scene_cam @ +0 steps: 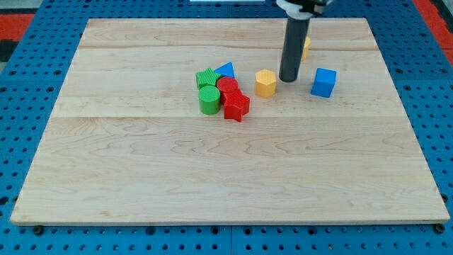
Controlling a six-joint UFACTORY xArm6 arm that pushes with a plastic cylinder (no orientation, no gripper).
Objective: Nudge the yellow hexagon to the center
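Note:
The yellow hexagon [265, 83] lies on the wooden board [212, 163], right of the board's middle and toward the view's top. My tip [289, 79] stands just to the hexagon's right, a small gap from it. The dark rod rises from there to the view's top edge. A second yellow block [306, 45] shows partly behind the rod; its shape is hidden.
A blue cube [323, 82] lies right of my tip. Left of the hexagon is a cluster: a green star [207, 78], a green cylinder [209, 100], a blue triangle [226, 70], a red cylinder [227, 88] and a red star [236, 106]. Blue pegboard surrounds the board.

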